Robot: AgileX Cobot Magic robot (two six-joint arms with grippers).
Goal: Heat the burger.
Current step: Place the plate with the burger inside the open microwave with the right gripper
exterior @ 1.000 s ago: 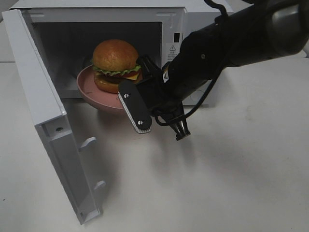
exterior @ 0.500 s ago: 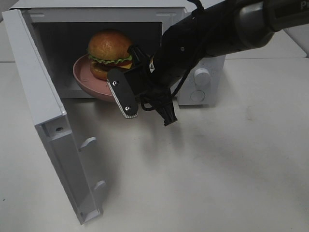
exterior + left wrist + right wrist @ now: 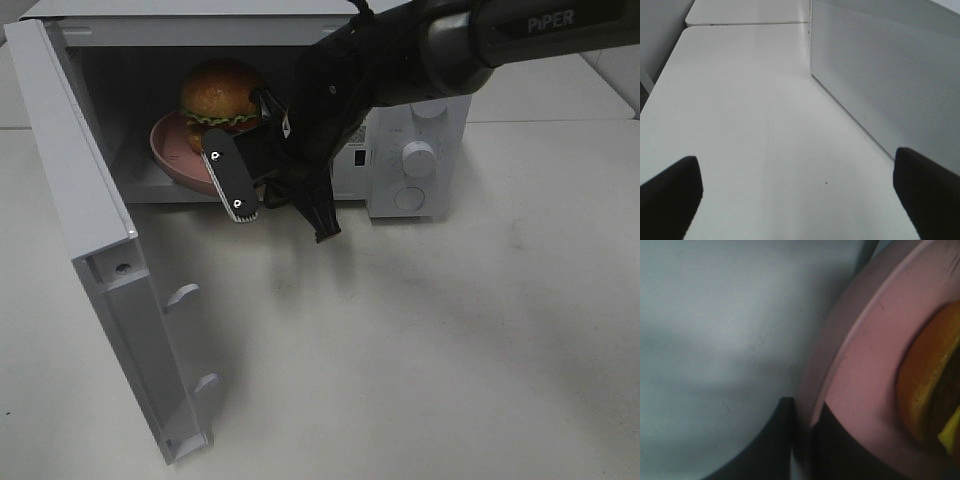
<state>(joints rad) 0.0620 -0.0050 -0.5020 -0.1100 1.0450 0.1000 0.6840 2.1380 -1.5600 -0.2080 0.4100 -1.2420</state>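
Right gripper [image 3: 804, 409], mine, is clenched on the pink plate [image 3: 168, 150] rim at its 4 o'clock edge, with the burger [image 3: 218, 95] centred on it just inside the open microwave [image 3: 420, 150]; I judge the tall stack light, soft and topple-prone, so grip the stiff plate, never the bun.
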